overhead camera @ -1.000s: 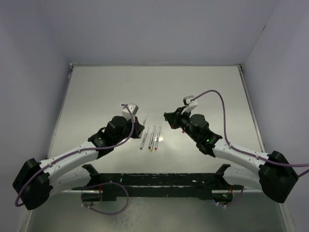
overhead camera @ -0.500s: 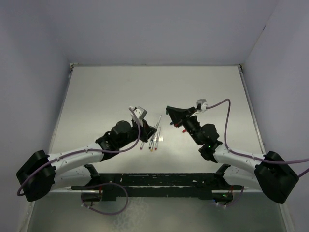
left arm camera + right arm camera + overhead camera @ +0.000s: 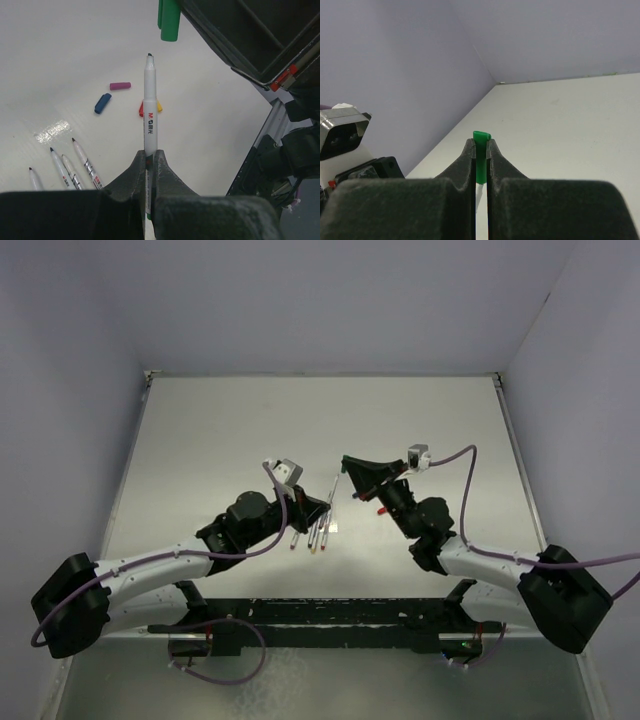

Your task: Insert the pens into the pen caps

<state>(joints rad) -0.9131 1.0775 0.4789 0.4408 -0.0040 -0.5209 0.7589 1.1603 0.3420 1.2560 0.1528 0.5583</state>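
My left gripper is shut on a white pen, which sticks out ahead with its dark tip up. My right gripper is shut on the green pen cap. In the left wrist view the green cap hangs just beyond the pen tip and slightly to its right, apart from it. From above, the held pen points at the right gripper. Purple, blue, red and yellow caps lie on the table. Several more pens lie at lower left.
The loose pens lie side by side on the white table, just below the left gripper. The right arm's dark body fills the upper right of the left wrist view. Walls close the table on three sides.
The left arm has swung inward, the right has risen, and their wrists have turned. The held pen now points at the right gripper, and pen tip and green cap have come close together.
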